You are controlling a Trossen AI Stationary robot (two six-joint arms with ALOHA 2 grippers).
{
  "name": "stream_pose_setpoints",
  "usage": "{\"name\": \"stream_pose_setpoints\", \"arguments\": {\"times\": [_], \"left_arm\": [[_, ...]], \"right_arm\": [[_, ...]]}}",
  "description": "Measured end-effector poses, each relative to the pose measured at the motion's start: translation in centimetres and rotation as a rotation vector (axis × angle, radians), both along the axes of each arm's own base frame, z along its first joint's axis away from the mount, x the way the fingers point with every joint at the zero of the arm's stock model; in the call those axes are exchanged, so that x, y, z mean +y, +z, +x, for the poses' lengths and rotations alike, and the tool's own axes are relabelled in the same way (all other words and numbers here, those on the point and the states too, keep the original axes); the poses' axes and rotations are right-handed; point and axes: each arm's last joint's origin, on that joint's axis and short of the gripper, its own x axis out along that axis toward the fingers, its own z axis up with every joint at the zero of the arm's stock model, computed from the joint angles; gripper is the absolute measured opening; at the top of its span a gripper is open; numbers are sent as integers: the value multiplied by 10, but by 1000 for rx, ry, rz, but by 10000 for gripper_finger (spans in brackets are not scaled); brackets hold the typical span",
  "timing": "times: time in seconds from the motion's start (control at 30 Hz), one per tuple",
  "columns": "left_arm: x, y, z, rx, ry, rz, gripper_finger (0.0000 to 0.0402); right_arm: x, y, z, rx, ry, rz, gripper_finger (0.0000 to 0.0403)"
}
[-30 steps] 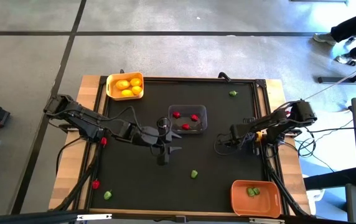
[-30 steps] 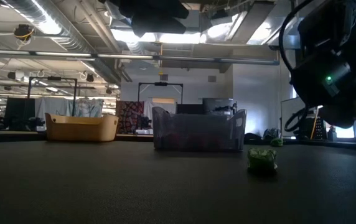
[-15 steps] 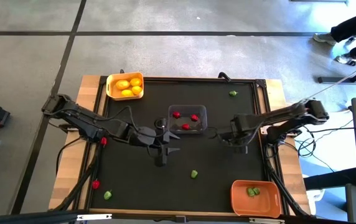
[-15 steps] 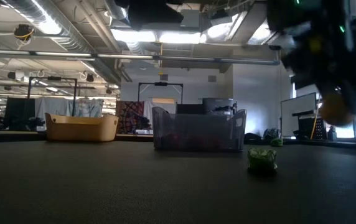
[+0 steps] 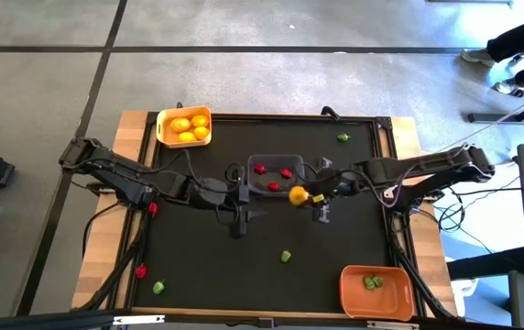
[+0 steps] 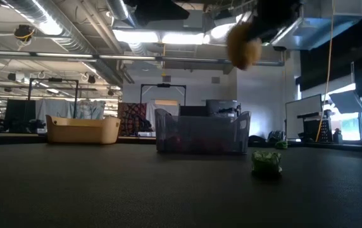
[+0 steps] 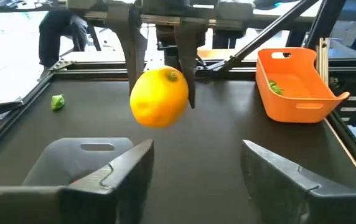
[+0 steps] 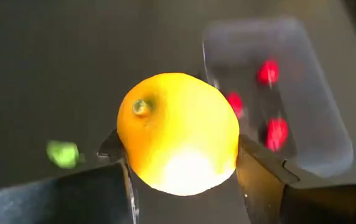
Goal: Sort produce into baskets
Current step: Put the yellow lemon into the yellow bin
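The right gripper holds an orange between its fingers, raised above the counter near the middle, just beside the clear basket, which contains 3 red pieces. In the right wrist view the orange is pinched at its 2 sides. The left gripper hangs facing it at close range, fingers open and empty — a handover pose, judged from the left wrist view, where the orange sits ahead of the spread fingers.

The yellow basket, already holding lemons, stands at the far left corner; the orange basket, with green pieces inside, at the near right corner. 3 green pieces lie loose on the counter.

Risks from here:
- The orange is round and smooth; a pinch off its widest line may squeeze it out
- If the right fingers release before the left fingers close, the orange drops and may roll — possibly into the clear basket
- The 2 grippers are close; misalignment may cause finger contact
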Motion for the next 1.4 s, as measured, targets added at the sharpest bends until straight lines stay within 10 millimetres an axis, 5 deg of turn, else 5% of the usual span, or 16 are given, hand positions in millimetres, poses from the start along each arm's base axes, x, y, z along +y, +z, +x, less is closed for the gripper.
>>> {"name": "stream_pose_setpoints", "arguments": {"times": [0.27,0.67,1.4], "left_arm": [[3,-5,5,7,11,5,306],[5,-5,9,-19,4,44,312],[4,-5,9,-19,-11,35,202]], "right_arm": [[3,12,21,-228,27,12,152],[9,8,41,-320,90,79,152],[12,3,51,-344,129,116,175]]}}
